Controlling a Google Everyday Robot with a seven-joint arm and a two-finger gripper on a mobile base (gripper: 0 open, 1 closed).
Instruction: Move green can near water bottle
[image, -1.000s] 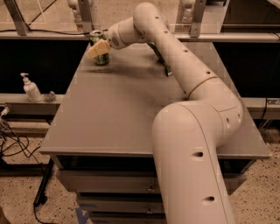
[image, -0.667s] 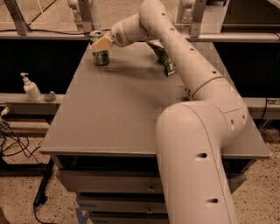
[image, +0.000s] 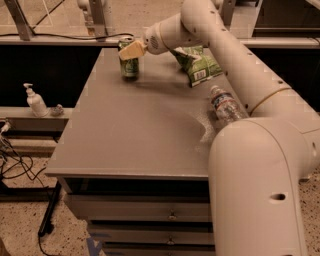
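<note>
Tool (image: 127, 50): positioned at the far left corner of the counter (image: 130, 140) and clamped on the upper part of the green can (image: 129, 67). One tan finger crosses the front of the can just below the silver top.

Green can: upright at that corner. Whether its base touches the counter or sits slightly above it cannot be determined from here.

Change over the last second: the can and tool have shifted a short way right together, which indicates the grasp is holding. The arm (image: 240, 65) has swung further over the right side of the counter. This uncovers the green and white chip bag (image: 196, 62) and the water bottle (image: 224, 105).

Water bottle: lying on its side near the right edge, cap toward the far end, close to the arm's lower link.

Status: transport has begun, but the can is well apart from the bottle. The chip bag lies between them toward the back.

Next move, as a judgement: carry the can right and toward the near side, passing in front of the bag, and set it down beside the bottle without knocking it into a roll.
</note>
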